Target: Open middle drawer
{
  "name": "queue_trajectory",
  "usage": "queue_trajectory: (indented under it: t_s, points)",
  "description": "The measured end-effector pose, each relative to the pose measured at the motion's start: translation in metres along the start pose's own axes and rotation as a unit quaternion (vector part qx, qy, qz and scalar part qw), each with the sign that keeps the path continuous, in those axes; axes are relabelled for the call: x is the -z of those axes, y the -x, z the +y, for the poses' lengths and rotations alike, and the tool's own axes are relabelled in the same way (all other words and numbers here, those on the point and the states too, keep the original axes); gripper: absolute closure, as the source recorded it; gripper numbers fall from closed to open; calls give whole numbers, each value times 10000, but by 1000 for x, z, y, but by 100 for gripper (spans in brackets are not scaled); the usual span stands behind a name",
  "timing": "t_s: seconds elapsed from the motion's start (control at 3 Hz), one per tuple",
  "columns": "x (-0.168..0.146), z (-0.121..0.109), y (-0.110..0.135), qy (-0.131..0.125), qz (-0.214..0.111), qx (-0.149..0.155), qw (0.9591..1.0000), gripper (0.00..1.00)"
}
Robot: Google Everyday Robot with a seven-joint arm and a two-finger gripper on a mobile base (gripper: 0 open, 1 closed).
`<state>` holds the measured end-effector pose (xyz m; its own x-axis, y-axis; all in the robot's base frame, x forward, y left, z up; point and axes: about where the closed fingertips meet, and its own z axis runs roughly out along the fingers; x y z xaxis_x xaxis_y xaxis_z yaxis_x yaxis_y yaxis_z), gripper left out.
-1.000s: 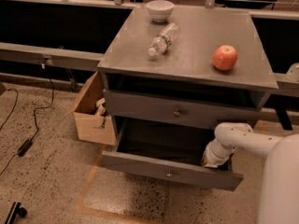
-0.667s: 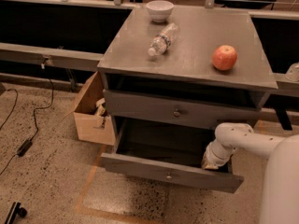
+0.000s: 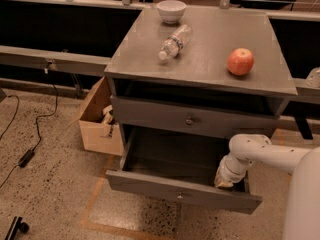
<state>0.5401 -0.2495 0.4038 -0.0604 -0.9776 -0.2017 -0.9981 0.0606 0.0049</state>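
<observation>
Nearly done: middle drawer [image 3: 150, 184] stands well out from table [image 3: 210, 54]; hand [image 3: 225, 180] sits inside its right end, grip cannot tell; the drawer is still being pulled further out.

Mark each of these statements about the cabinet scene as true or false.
1. The middle drawer is pulled out from the cabinet. True.
2. The gripper is on the knob of the middle drawer. False: it is down inside that drawer at the end nearest the arm, away from the knob at the centre of the front.
3. The water bottle stands upright. False: it lies on its side on the cabinet top.
4. A white bowl sits near the back edge of the cabinet top. True.
5. The drawer above is pulled out as well. False: its front sits flush with the cabinet.
</observation>
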Motion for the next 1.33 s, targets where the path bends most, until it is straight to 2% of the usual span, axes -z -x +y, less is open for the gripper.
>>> queue_trajectory:
  t_s: [0.33,0.67,1.0,1.33]
  points:
    - [0,39,8,396,33,-86,9992,100]
    - [0,38,8,396,33,-86,9992,100]
    - [-5,68,11,947,42,-262,9952,100]
    - [-5,66,11,949,42,-263,9951,100]
